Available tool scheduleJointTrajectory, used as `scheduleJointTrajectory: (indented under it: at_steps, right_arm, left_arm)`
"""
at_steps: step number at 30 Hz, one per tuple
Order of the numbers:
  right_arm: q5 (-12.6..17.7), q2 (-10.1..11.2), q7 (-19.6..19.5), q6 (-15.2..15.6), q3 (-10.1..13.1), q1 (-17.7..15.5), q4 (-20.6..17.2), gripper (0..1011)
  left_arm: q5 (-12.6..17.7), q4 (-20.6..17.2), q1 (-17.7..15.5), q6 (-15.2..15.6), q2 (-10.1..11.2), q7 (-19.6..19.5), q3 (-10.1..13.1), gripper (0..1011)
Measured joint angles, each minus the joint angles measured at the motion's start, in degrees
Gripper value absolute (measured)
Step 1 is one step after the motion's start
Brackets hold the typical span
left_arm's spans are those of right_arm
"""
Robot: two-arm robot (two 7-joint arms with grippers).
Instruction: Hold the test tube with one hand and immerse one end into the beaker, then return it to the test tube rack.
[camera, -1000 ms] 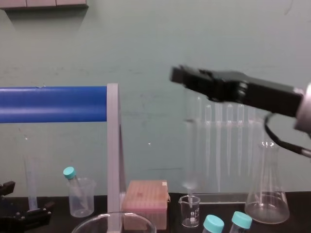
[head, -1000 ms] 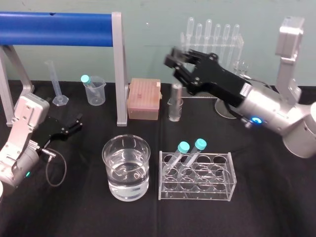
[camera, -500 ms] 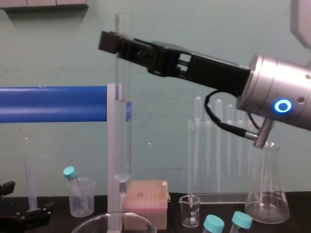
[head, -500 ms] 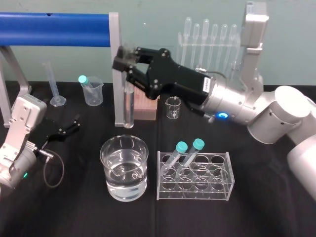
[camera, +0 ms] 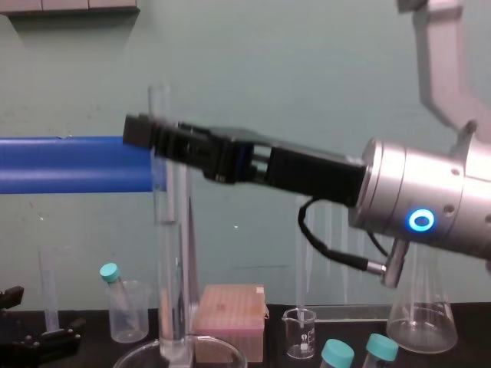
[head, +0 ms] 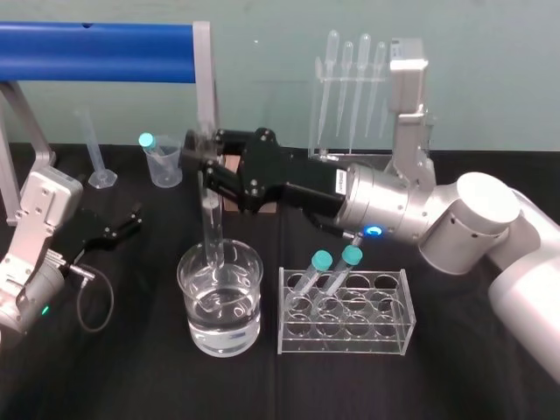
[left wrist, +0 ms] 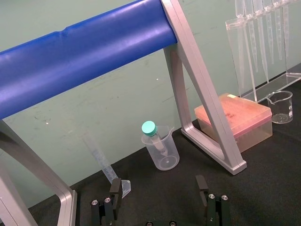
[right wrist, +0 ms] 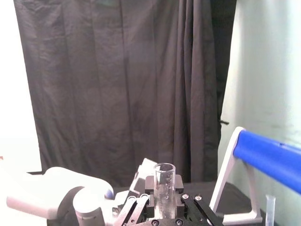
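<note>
Compared with half a second ago, my right hand [head: 203, 159] has moved toward me and lower. The test tube [head: 210, 219] then hung behind the beaker [head: 194, 306], against the grey frame post [head: 206, 70]. It now stands upright with its lower end inside the beaker's round rim [camera: 130, 359]. I cannot tell whether that end touches the water. The black fingers are closed narrowly on the tube just below its flared rim, as the right wrist view confirms [right wrist: 164, 183]. In the chest view the tube [camera: 163, 230] runs straight down from the hand [camera: 142, 136]. The tube is slim, clear glass. The beaker is wide, thick-walled glass and partly filled. The test tube rack [head: 385, 337] is clear plastic, holds two teal-capped tubes [head: 337, 262] and stands just to the right of the beaker, with a narrow strip of black tabletop [head: 131, 367] between them. The post stands close behind the tube. My left hand [head: 127, 220] rests on the tabletop well to the left, fingers [left wrist: 115, 188] spread wide.
</note>
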Motion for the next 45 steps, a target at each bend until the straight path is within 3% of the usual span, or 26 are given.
scheduleJointTrajectory:
  at_steps: [12,22,45]
  right_arm:
    - [-1.15,-0.77,-0.10,0.45,-3.37,1.29,5.36,226]
    - [-2.65,-1.33,-0.48,1.24,-4.86,1.92,8.08,226]
    - [-3.06,-1.85,-0.53,2.26,-5.27,2.17,9.26,226]
  left_arm:
    - [0.00,0.00,0.00,0.00,0.00,0.00,0.00,1000]
    - [0.00,0.00,0.00,0.00,0.00,0.00,0.00,1000]
    - [0.00,0.00,0.00,0.00,0.00,0.00,0.00,1000]
